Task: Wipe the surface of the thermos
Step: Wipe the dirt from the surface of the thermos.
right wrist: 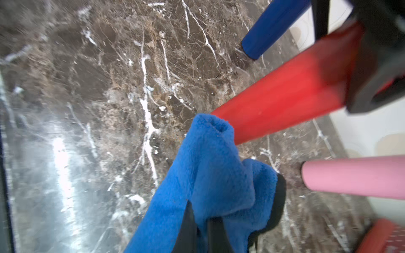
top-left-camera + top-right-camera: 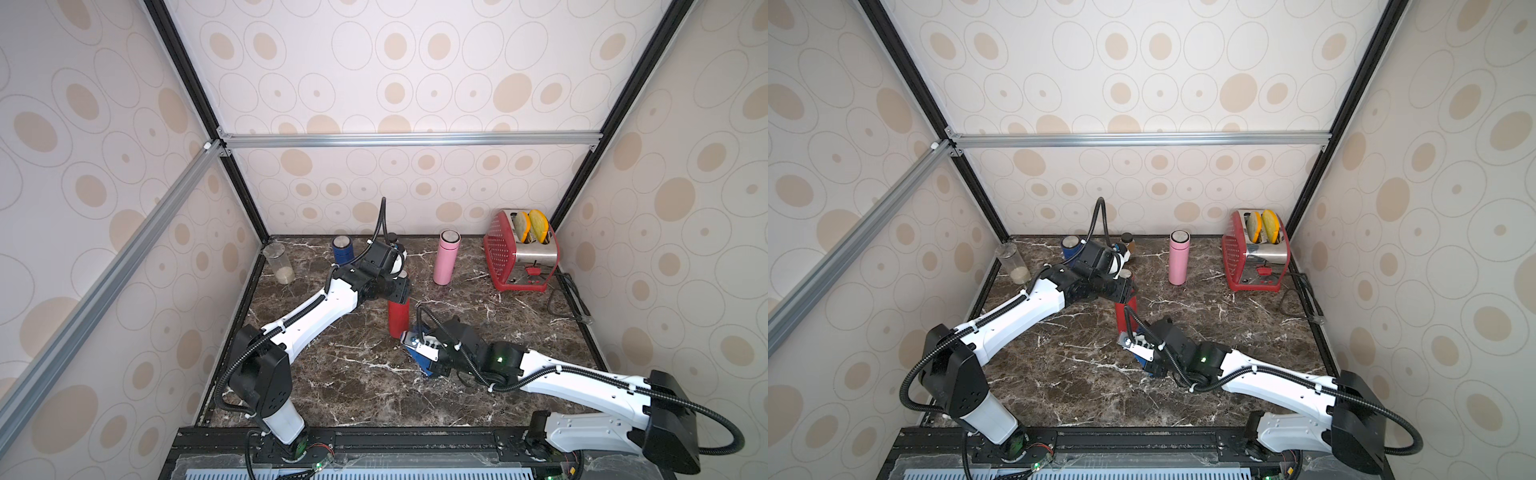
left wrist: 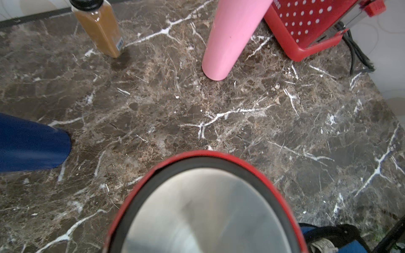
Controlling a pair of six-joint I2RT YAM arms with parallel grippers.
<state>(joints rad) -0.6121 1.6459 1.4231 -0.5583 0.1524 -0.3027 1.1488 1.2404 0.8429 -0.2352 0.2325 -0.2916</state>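
The red thermos stands upright on the bench at the middle of the frame in both top views, its long axis vertical. Our left tool is clenched on its upper end. Our right tool, clamped on a bunched blue cloth, sits just lower right of the thermos with the cloth touching its lower wall, so we judge the stroke should run upward. The body is slim and glossy red, with a steel lid.
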